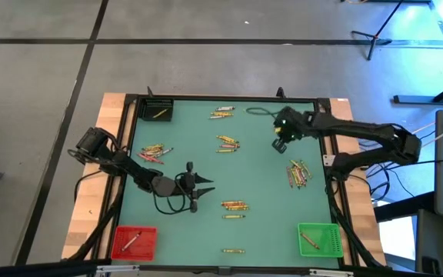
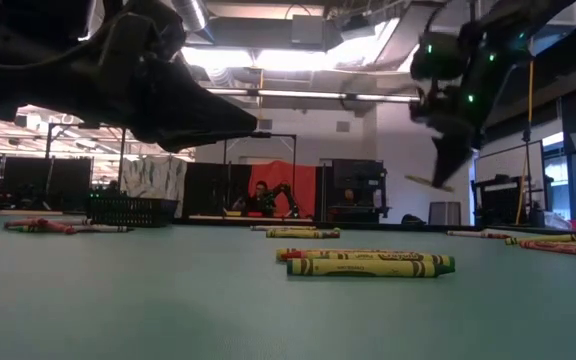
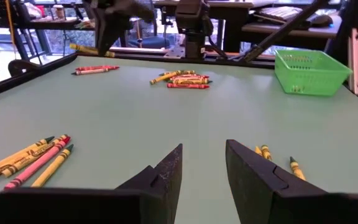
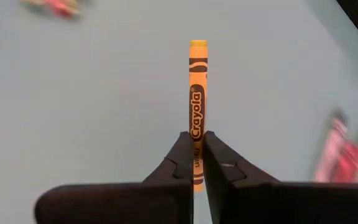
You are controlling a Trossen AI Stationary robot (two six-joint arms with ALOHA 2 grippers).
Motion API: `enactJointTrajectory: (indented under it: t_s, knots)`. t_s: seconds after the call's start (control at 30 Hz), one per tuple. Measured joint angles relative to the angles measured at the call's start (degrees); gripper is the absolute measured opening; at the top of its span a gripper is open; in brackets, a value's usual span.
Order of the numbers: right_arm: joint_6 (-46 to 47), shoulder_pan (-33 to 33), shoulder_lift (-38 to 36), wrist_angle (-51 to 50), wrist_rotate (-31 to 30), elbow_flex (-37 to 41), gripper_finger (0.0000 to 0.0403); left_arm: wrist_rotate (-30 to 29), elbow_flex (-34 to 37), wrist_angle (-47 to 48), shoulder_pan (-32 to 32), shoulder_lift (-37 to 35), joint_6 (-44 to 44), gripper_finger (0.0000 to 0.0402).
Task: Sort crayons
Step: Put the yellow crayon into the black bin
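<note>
Two dark arms reach in over the green bench (image 1: 268,181) from its side edges. Largest on it are three square bins at the corners: a black bin (image 1: 157,110) at the far left, a red bin (image 1: 134,241) at the near left, a green bin (image 1: 318,238) at the near right, each with a crayon or so inside.

A little left of the middle the left gripper (image 1: 201,186) hangs close over the bench, its fingers apart and holding nothing.

Toward the far right the right gripper (image 4: 198,144) sits raised above the surface — fingers pressed together on an orange crayon (image 4: 197,99), which sticks out forward past the tips.

Loose crayons (image 1: 234,205) lie in small clusters: by the far edge, at mid-bench, near the left edge, near the right edge, and a single one close to the near edge.
</note>
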State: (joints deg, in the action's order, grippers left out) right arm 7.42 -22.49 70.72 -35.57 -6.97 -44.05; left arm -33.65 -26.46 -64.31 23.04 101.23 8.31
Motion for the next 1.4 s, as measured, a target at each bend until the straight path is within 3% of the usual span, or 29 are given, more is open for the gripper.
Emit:
enactJointTrajectory:
  t_s: [0.23,0.47,0.63,0.9,1.17,1.4]
  knots:
    - [-0.59,14.74,0.46,14.11,-0.13,-0.04,0.0014,0.7,-3.07,1.01,-2.51,-0.02,-0.74,0.0108]
    - [-4.13,25.93,1.99,28.18,-3.51,-0.1,0.0015,9.82,-7.71,6.76,-7.03,-0.02,0.52,0.0128]
    - [-6.38,31.07,5.54,34.77,-3.56,-0.13,0.0015,11.98,-10.25,6.88,-8.4,-0.02,0.12,0.0153]
    - [-7.96,35.82,12.31,45.58,-4.63,-0.09,0.0015,12.03,-11.39,6.9,-9.76,-0.02,0.16,0.0155]
    - [-9.3,35.6,16.49,53.73,-4.46,-0.11,0.0016,14.03,-11.39,5.12,-9.81,-0.02,0.12,0.0154]
    - [-9.46,35.62,18.12,56.68,-3.97,-0.16,0.0017,13.67,-11.39,5.05,-9.76,-0.02,-0.86,0.0091]
